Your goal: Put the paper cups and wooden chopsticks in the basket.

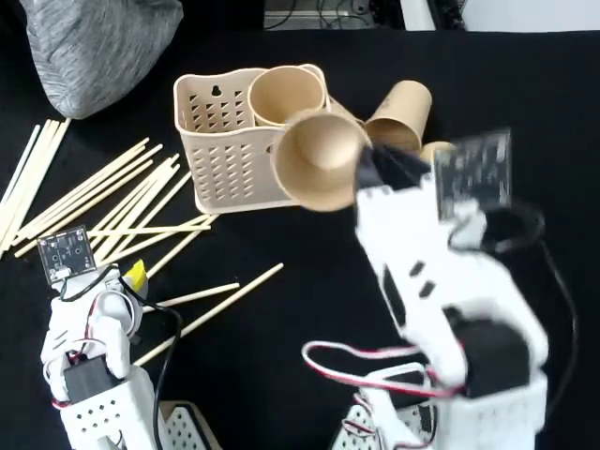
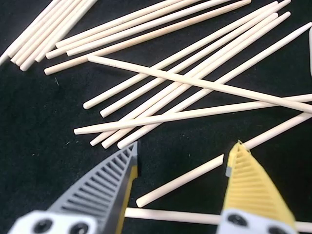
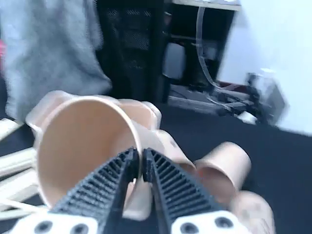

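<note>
Down at the near edge of the table [image 1: 309, 300], the left gripper [image 2: 185, 146] hangs low over the scattered wooden chopsticks [image 2: 185, 83]. Its fingers are spread wide, with one stick [image 2: 195, 174] lying slantwise between them and nothing gripped.

Further in, the right gripper [image 3: 139, 156] is pinched tight on the rim of a paper cup [image 1: 319, 161]. It holds the cup tilted at the corner of the basket [image 1: 220, 155], close to where another cup [image 1: 284, 92] already stands inside.

To my eye the job now is to carry that cup over the free part of the basket and level it mouth-up. It should be let go only once its base is below the rim; released tilted, it could catch the edge and roll off.

To the right of the basket, three more cups [image 1: 401, 111] lie on their sides.

The overhead camera tells how the cup sits against the basket. The right wrist camera makes the rim pinch plain, which from above is masked by the arm. The left wrist camera shows the stick between the open fingers.
</note>
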`<state>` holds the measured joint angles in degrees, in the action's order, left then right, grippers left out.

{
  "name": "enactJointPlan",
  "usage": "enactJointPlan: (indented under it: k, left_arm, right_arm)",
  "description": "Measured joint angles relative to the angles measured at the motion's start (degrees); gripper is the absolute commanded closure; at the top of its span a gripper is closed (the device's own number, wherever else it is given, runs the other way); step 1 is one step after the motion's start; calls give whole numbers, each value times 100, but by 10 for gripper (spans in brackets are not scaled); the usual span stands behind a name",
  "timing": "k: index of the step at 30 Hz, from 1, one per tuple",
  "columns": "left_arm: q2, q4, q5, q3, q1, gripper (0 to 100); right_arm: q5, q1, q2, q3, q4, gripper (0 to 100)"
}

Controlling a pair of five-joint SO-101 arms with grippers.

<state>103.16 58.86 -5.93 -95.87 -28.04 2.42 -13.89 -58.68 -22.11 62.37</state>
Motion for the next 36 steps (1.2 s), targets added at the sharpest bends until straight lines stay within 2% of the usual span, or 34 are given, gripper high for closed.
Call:
enactJointPlan:
  k: [5,13,19,26,36]
  left_arm:
    - [0,0,0,0,0,712]
    - [0,0,0,0,0,712]
    - [0,0,0,0,0,712]
    - [0,0,0,0,0,712]
    - [0,0,0,0,0,712]
  right_arm:
    - [-88,-448,1538,2092,220,987]
    - [-88,-475,4343,4316,334,987]
    - [-316,-343,5477,4765,334,986]
    - [-387,79,5934,4791,404,986]
    - [-387,-202,5925,5090,1099,985]
